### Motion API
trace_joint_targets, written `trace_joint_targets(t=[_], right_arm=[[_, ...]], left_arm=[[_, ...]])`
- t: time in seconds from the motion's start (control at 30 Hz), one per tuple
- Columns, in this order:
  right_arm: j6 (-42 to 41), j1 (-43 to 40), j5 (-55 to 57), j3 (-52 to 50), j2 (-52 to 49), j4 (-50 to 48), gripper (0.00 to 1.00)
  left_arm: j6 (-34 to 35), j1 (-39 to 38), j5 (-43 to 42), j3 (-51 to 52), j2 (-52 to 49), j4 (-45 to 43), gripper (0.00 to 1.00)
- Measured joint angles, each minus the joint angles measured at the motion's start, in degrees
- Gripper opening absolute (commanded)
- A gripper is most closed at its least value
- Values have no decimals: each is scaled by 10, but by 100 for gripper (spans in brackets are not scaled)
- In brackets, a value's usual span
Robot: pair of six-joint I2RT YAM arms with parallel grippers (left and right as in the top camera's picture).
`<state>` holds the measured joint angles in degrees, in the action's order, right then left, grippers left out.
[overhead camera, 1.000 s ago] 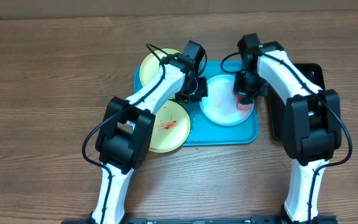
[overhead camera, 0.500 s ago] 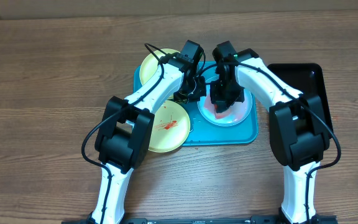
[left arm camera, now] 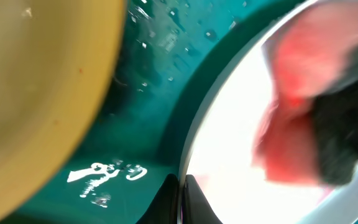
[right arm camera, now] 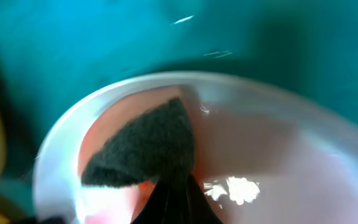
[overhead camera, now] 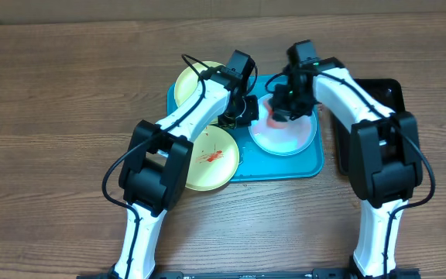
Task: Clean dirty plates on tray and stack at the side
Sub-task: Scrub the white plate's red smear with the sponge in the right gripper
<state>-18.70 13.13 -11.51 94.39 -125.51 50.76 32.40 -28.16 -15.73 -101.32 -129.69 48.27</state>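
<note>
The turquoise tray holds a pale blue-white plate on its right half. My left gripper is shut on that plate's left rim; in the left wrist view the rim runs between the closed fingertips of the gripper. My right gripper is shut on a red sponge with a dark scrub face, pressed onto the plate's far left part. Two yellow-green plates lie at the tray's left: one at the back, one in front with a red smear.
A black tray lies to the right of the turquoise one, partly under my right arm. Both arms reach in over the turquoise tray. Bare wooden table surrounds everything.
My right gripper swept the sponge from the plate's right edge leftward across it, then toward its far left side. The left gripper kept its hold on the rim.
</note>
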Motion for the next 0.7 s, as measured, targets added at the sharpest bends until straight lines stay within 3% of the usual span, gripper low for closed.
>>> trace_joint_targets(t=[0.53,0.7], right_arm=[[-11,-37,48,1,14,137,4],[-3,-37,49,1,14,133,4]], left_arm=[[0,0,-6,0,0,1,4],[0,0,-5,0,0,0,16]])
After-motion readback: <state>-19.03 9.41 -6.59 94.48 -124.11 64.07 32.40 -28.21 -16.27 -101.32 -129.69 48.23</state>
